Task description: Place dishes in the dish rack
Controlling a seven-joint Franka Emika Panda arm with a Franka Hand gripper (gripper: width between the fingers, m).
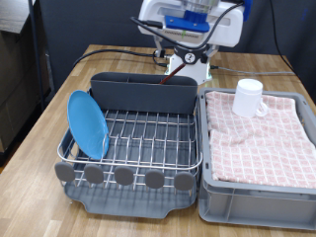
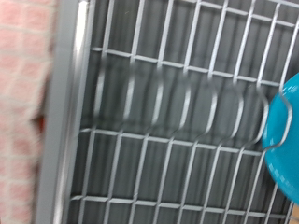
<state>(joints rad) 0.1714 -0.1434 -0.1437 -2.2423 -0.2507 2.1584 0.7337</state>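
Note:
The light-blue plate (image 1: 87, 123) stands on edge in the dish rack (image 1: 148, 136), at the exterior view's left. The white mug (image 1: 248, 97) stands upside down on the pink checked cloth (image 1: 265, 138) in the grey crate (image 1: 259, 202), right of the rack. The wooden spoon is not visible. My gripper (image 1: 193, 22) hangs high at the top edge, above the rack's far side, and its open fingers show. The wrist view is blurred and looks down on the rack's wires (image 2: 159, 103), with the plate's edge (image 2: 285, 140) on one side and the cloth (image 2: 28, 84) on the other.
The rack's tall grey cutlery trough (image 1: 143, 91) runs along its far side and a row of round grey discs (image 1: 123, 176) along its near side. The arm's base (image 1: 188, 61) and cables stand behind on the wooden table (image 1: 39, 118).

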